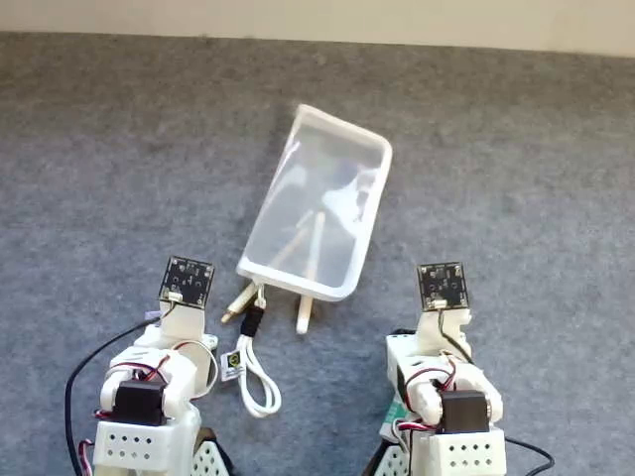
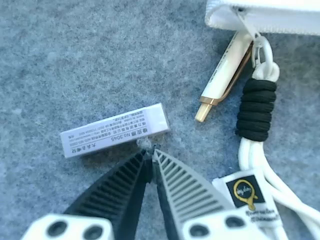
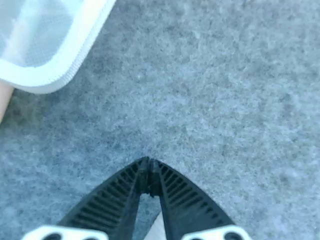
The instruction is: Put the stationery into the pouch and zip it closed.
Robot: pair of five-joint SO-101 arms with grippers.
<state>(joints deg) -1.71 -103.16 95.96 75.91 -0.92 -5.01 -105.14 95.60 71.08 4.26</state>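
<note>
1. Clenched on nothing at the left gripper [image 2: 151, 152]. Just ahead of its tips, nearly touching, lies the eraser [image 2: 115, 130], flat on the carpet [image 2: 75, 60] and broadside on. Risk: pressing down without opening first, shoving the eraser away instead of taking it.
2. Farther ahead and to one side of the same tips, a pen [image 2: 225, 80] half out of the pouch [image 2: 265, 17] mouth. Right beside it, a white cord [image 2: 256, 107] with a black wrap, seemingly tied on at the pouch mouth, though hard to confirm. Risk: snagging the cord while carrying the eraser across, dragging the pouch or knocking the pen loose.
3. Pressed together and empty too at the right gripper [image 3: 148, 167], with a pouch corner ahead and off to one side, well apart. Risk: nothing steadying the pouch, so sliding on the carpet under any push at its mouth.
4. From above, a second pen [image 1: 305, 315] also sticking out of the mouth. Risk: zip jamming on either pen unless both are pushed fully in beforehand.
</note>
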